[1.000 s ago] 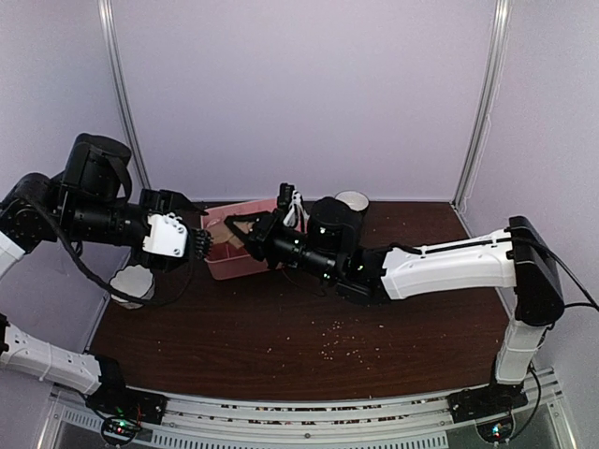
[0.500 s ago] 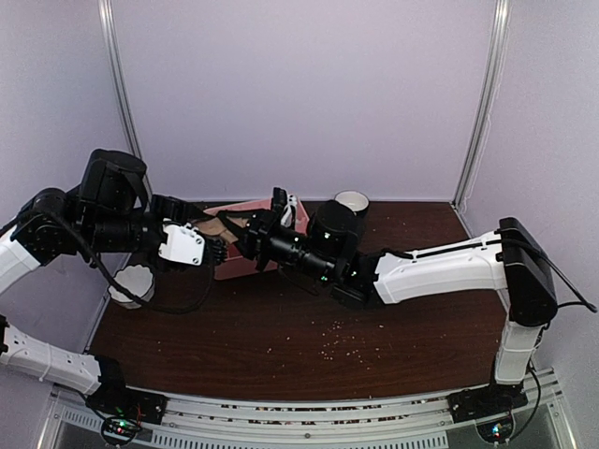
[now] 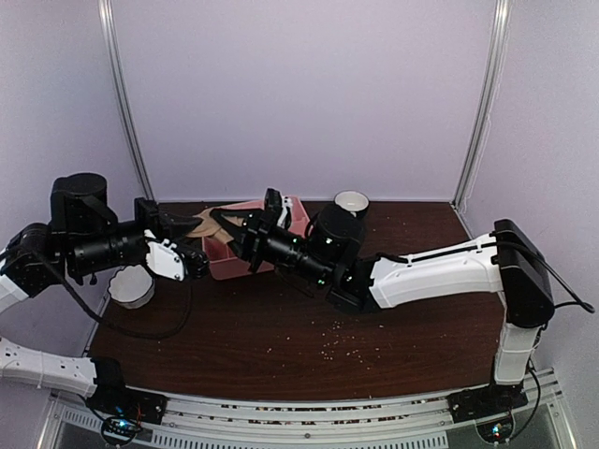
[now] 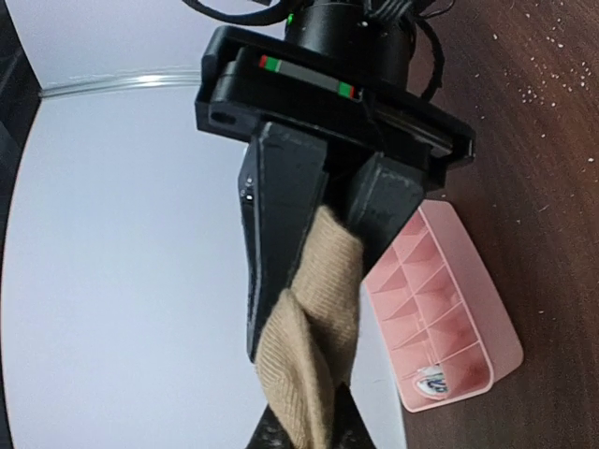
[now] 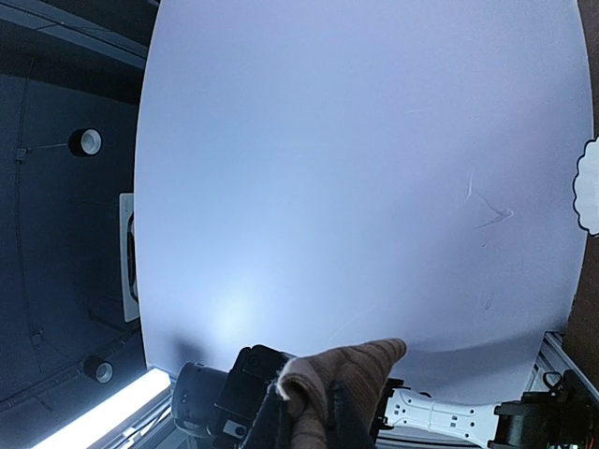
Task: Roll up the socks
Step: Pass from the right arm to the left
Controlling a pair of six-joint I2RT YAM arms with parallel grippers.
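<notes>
A tan-brown sock [image 3: 206, 223] hangs in the air over the table's back left, stretched between both grippers. In the left wrist view the tan sock [image 4: 314, 327] is twisted and runs from the right gripper [image 4: 323, 243] down into my left gripper [image 4: 309, 432], which is shut on it. The right gripper [image 5: 316, 426] is shut on the other end of the tan sock [image 5: 351, 374], with the left gripper [image 3: 198, 236] just beyond it. The pink sock is not clearly visible; a teal-and-white patch [image 4: 432, 379] shows in the tray's end compartment.
A pink compartmented tray [image 3: 240, 265] lies under the grippers, seen on its side as the tray [image 4: 440, 309] in the left wrist view. A white scalloped bowl [image 3: 131, 285] sits at the left edge and a white cup [image 3: 353, 200] at the back. Crumbs [image 3: 342, 341] dot the dark table.
The left gripper was open beside the sock and has shut on its free end. The left gripper has stayed in about the same place, and the right gripper has risen a little with the sock.
</notes>
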